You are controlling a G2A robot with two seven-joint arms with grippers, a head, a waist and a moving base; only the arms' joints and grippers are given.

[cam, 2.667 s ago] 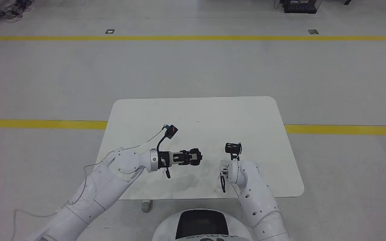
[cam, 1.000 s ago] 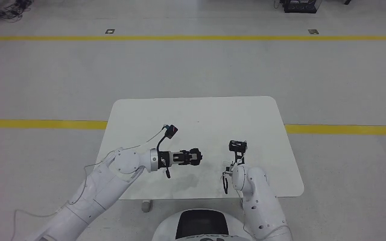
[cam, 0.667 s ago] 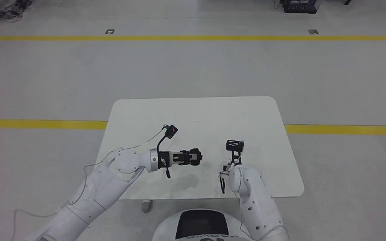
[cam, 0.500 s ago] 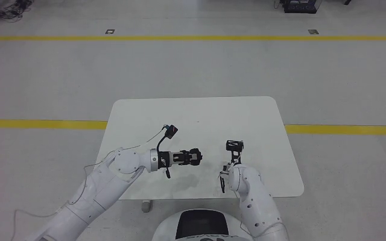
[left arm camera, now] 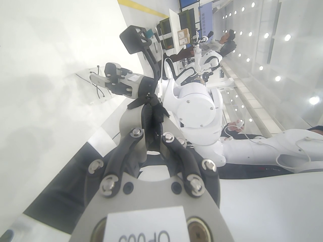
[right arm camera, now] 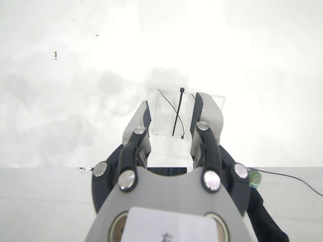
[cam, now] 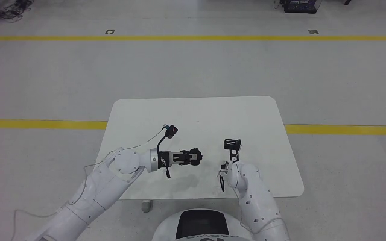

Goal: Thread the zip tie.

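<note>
Two thin black zip ties [right arm camera: 178,113] lie crossed on a small clear plastic plate [right arm camera: 166,124] on the white table [cam: 199,117]. My right gripper [right arm camera: 172,107] hangs just over that plate, open, one finger on either side of the ties and nothing between them. From the left wrist view the same plate [left arm camera: 101,100], the zip ties [left arm camera: 97,90] and the right gripper [left arm camera: 97,80] lie straight ahead. My left gripper [left arm camera: 151,129] is held level above the table, pointing at the right one, shut; I see nothing held in it. From above, the left gripper [cam: 195,156] and right gripper [cam: 231,155] are a short gap apart.
The plate sits close to the table's near edge [right arm camera: 50,168]. A tiny dark scrap [right arm camera: 55,55] lies on the table farther out. The far half of the table [cam: 199,108] is bare white surface.
The right arm has drifted slightly back and forth and now sits a little left of where it was a second ago. The left arm has stayed put.
</note>
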